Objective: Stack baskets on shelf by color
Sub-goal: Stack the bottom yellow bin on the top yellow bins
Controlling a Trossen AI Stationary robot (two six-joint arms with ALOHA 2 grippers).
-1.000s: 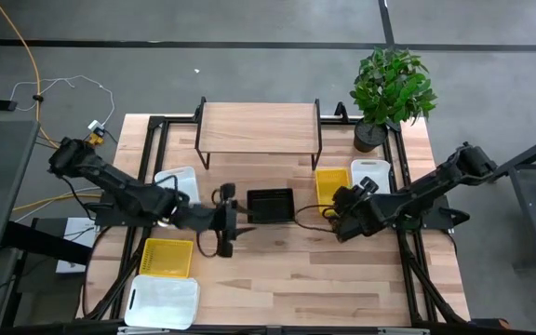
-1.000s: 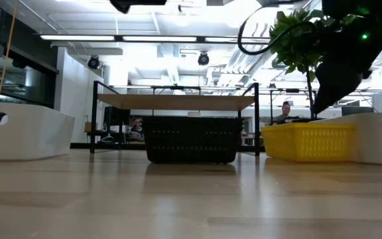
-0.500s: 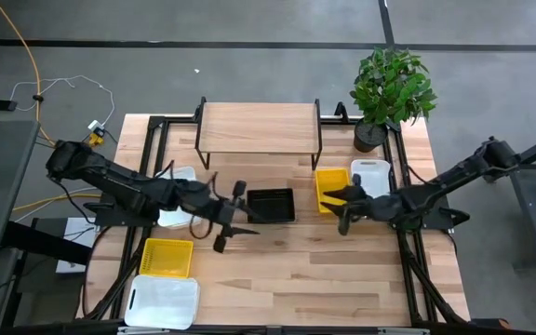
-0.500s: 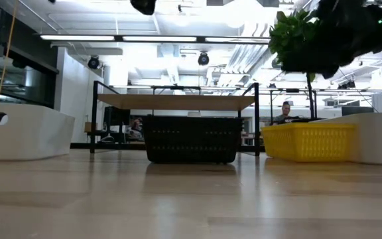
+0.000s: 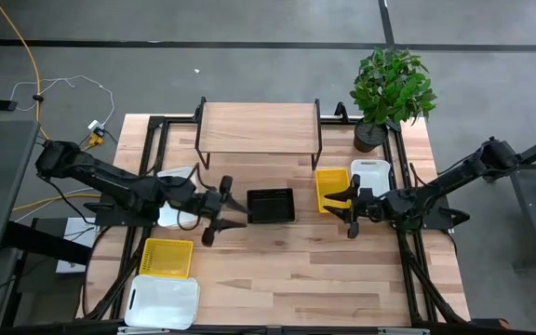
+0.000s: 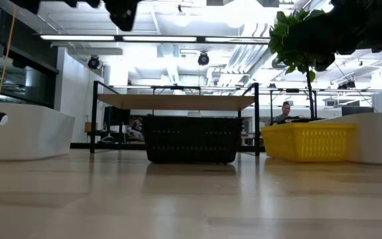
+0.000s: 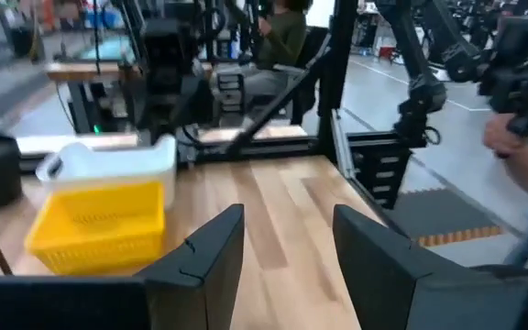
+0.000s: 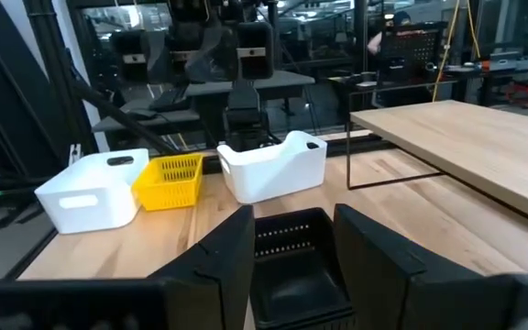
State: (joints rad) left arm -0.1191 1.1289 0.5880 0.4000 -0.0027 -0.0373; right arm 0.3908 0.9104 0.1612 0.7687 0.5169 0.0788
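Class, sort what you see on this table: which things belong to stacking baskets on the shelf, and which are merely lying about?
Belong to the job:
black basket
yellow baskets
white baskets
shelf

Lying about:
potted plant
cable

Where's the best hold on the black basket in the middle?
Probably the black basket rim on a short side wall, one finger inside, one outside: it sits upright, open and empty. The left tool and the right tool, both open, flank those ends.
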